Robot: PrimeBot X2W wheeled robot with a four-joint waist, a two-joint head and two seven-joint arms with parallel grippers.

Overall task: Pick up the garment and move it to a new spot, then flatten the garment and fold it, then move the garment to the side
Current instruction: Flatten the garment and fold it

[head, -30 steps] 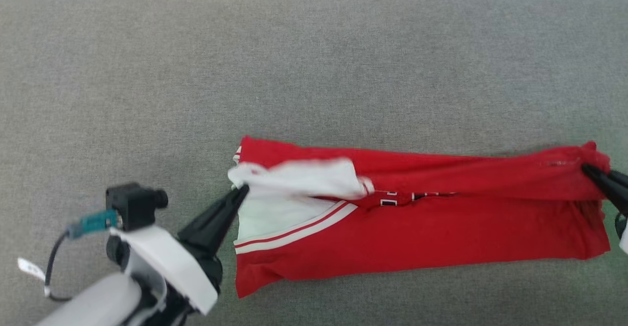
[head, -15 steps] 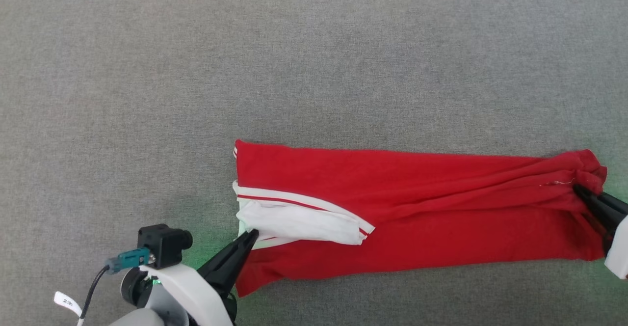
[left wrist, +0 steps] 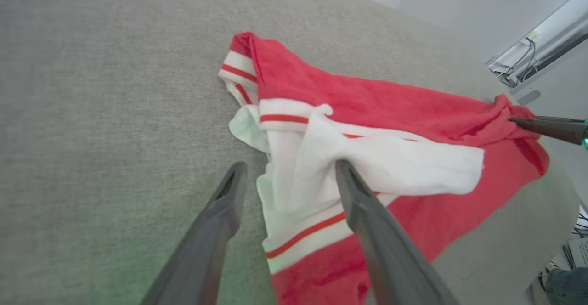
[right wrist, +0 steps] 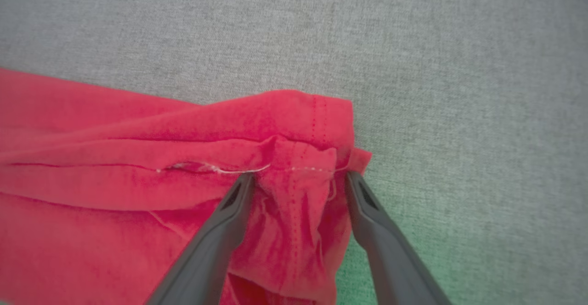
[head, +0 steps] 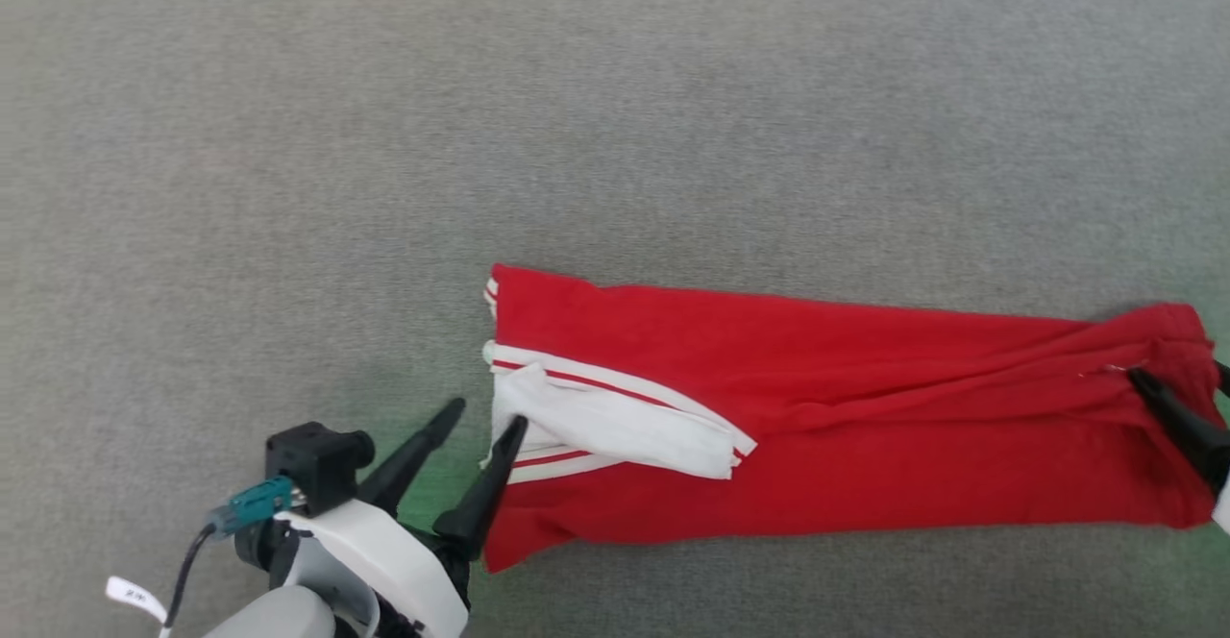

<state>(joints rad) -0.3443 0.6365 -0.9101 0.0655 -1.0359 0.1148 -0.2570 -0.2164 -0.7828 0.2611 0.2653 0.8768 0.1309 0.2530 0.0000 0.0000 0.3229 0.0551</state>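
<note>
The garment (head: pixel 846 427) lies on the grey fabric surface (head: pixel 615 138) as a long folded band. In our head view it runs from about 6 o'clock out to the 4 o'clock edge. Its white sleeve panel (head: pixel 615 422) and striped trim are heaped on top at the end nearer 6 o'clock.

At 7 o'clock we see our left gripper (head: pixel 488 414) with its fingers spread wide. One fingertip (left wrist: pixel 342 167) rests on the white sleeve cloth and the other (left wrist: pixel 236 169) is over bare grey surface, with the sleeve's edge between them. Nothing is clamped.

At 4 o'clock our right gripper (head: pixel 1180 374) sits at the garment's far end. In its wrist view the right gripper (right wrist: pixel 299 177) also has its fingers well apart, one on each side of the bunched red hem (right wrist: pixel 298 158). The cloth is loose between them rather than pinched. Our left wrist view catches those dark tips (left wrist: pixel 542 128) at 3 o'clock, touching the red corner.
</note>
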